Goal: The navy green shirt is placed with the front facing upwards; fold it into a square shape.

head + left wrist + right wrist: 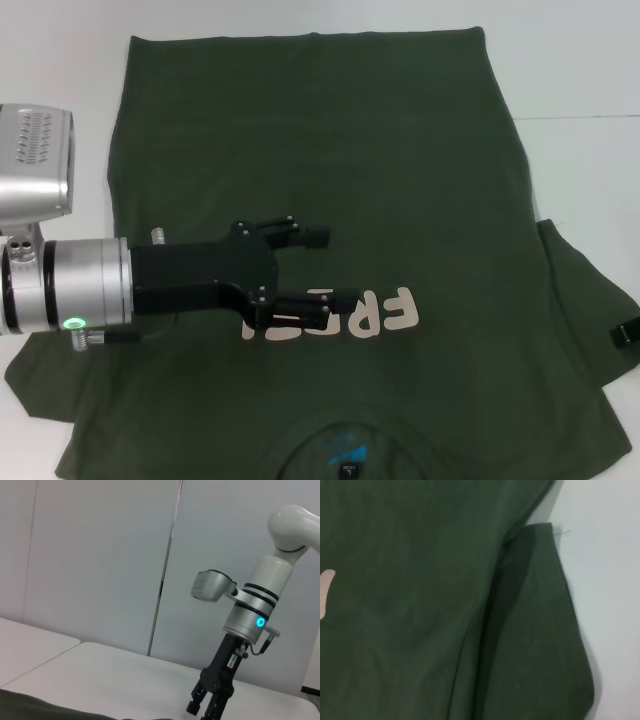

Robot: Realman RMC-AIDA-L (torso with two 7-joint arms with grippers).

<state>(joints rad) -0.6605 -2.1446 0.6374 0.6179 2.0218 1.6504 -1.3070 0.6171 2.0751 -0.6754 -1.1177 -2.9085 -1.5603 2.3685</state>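
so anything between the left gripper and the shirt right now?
Nothing visible. The left gripper is out over the navy green shirt near the chest lettering, fingers apart, with only bare fabric around it. The right gripper sits at the shirt's right sleeve edge.

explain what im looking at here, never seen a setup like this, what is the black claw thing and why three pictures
It is a two-armed robot meant to fold a shirt. The head view looks down from its head camera: the navy green shirt lies spread flat on a white table, pale lettering up. The black claw is the left gripper, jaws open, hovering over the chest and holding nothing. The right gripper barely shows at the shirt's right sleeve edge; it is open and grips nothing. The other two pictures come from cameras on each wrist. The left wrist one shows the other arm across the table; the right wrist one shows the sleeve close up.
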